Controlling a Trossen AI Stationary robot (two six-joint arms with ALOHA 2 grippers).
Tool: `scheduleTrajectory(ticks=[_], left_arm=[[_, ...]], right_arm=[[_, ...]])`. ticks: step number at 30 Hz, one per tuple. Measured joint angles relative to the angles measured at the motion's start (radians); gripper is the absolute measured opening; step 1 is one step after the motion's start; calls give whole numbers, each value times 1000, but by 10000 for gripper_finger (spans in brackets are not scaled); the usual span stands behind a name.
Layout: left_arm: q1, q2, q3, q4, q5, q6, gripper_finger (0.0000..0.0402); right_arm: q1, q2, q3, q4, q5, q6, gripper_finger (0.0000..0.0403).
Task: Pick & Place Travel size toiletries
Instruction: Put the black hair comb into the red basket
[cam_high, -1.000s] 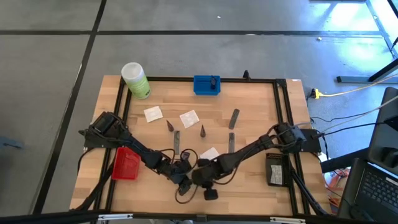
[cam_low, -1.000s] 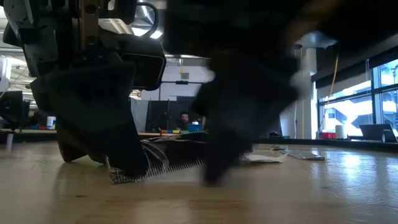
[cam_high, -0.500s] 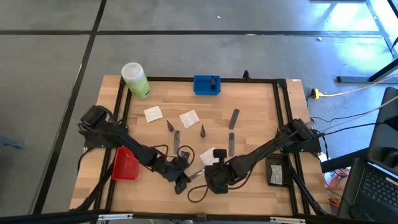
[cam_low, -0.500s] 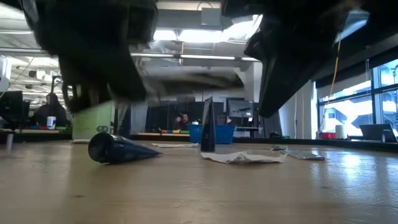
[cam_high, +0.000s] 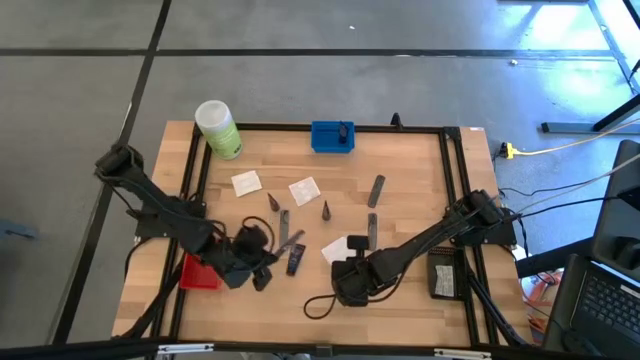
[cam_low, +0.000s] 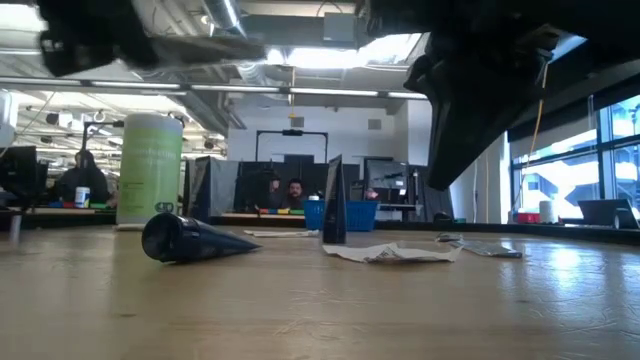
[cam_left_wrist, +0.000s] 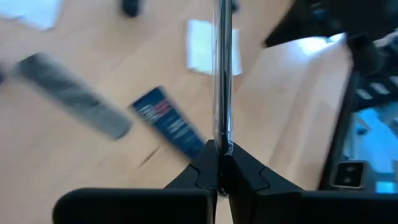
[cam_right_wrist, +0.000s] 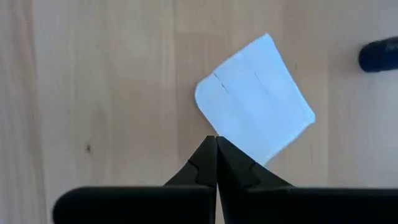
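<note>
Left tool (cam_high: 262, 262), clenched on a thin clear packet (cam_left_wrist: 221, 74), hangs over the wooden counter (cam_high: 400, 215) beside the red tray (cam_high: 200, 268); right tool (cam_high: 352, 262), clenched and holding nothing, sits at a white sachet (cam_right_wrist: 255, 115). Navy tube (cam_high: 296, 258), grey flat packets, dark cones (cam_high: 325, 210) and more sachets (cam_high: 246, 182) lie mid-counter. Green bottle (cam_high: 217, 128) and blue tray (cam_high: 332, 136) occupy the far edge; an office room lies beyond.

The left arm reaches in from the table's left edge, its left gripper (cam_high: 262, 262) raised over the table with its fingers pinched together on a thin clear packet (cam_left_wrist: 222, 74). The right arm stretches across from the right edge, its right gripper (cam_high: 348, 277) closed and empty.
</note>
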Motion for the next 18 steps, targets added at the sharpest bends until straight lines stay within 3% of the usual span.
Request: scheduleTrajectory(ticks=[14,18], left_arm=[[-183,-25,0,-322,4,-466,8],[-265,-25,0,-405,-12,-627,8]], right_arm=[[-25,0,0,-96,31,16,1],[-27,-5,0,-104,40,-45,1]])
